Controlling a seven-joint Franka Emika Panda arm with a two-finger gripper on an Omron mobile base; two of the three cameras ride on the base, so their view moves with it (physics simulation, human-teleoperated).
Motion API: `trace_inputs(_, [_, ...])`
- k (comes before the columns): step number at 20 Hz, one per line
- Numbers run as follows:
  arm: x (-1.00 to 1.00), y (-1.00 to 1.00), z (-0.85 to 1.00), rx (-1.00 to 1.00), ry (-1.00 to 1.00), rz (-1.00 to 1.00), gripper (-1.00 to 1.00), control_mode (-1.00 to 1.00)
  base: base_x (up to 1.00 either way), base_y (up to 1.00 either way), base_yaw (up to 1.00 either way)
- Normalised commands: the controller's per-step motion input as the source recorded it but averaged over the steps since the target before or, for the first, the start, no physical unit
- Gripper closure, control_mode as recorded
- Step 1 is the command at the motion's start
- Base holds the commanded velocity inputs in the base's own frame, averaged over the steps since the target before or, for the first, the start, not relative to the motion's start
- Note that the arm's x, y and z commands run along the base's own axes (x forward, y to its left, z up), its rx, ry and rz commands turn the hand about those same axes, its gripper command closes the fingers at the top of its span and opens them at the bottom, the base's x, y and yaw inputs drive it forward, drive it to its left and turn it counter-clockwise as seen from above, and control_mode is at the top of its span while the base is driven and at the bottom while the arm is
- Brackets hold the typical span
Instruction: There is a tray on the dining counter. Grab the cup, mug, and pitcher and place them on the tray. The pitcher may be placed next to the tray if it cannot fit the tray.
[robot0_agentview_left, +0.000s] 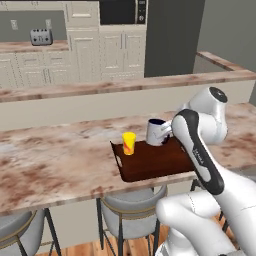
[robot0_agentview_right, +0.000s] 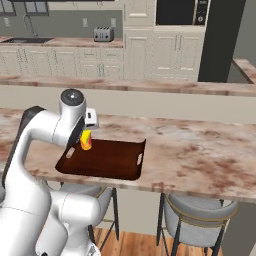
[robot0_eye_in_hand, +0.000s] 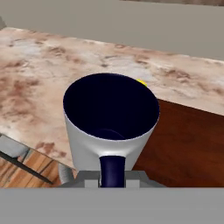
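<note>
- The claw (robot0_eye_in_hand: 113, 180) is closing narrowly on the dark handle of the grey mug (robot0_eye_in_hand: 111, 127), and its two fingers are sitting on either side of that handle at the bottom of the hand view.
- The mug is standing upright straight ahead of the claw, its dark inside facing the hand camera.
- In the left base view the mug (robot0_agentview_left: 158, 132) is sitting at the far edge of the tray (robot0_agentview_left: 155, 162), over its back rim; whether it is touching the tray or hanging just above it cannot be told.
- The tray is lying below the claw on the dining counter (robot0_agentview_left: 60, 160), near the counter's front edge.
- The yellow cup (robot0_agentview_left: 129, 143) is standing upright on the tray, just beyond the mug from the claw, near the tray's end with the handle cutout.
- In the right base view the cup (robot0_agentview_right: 86, 141) is peeking out from behind the arm.
- Two grey stools (robot0_agentview_left: 131, 212) are standing under the counter, below the claw.
- A toaster (robot0_agentview_left: 41, 36) is resting on the far kitchen counter, well beyond the claw.
</note>
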Motion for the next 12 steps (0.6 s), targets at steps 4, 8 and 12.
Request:
trace_inputs(4, [0.37, 0.0, -0.55, -0.1, 0.08, 0.03, 1.0, -1.0, 0.0, 0.0, 0.0])
trace_inputs(8, [0.42, 0.07, -0.56, -0.11, 0.05, 0.0, 1.0, -1.0, 0.0, 0.0, 0.0])
trace_inputs(12, [0.36, 0.16, -0.57, -0.09, 0.01, 0.0, 1.0, -1.0, 0.0, 0.0, 0.0])
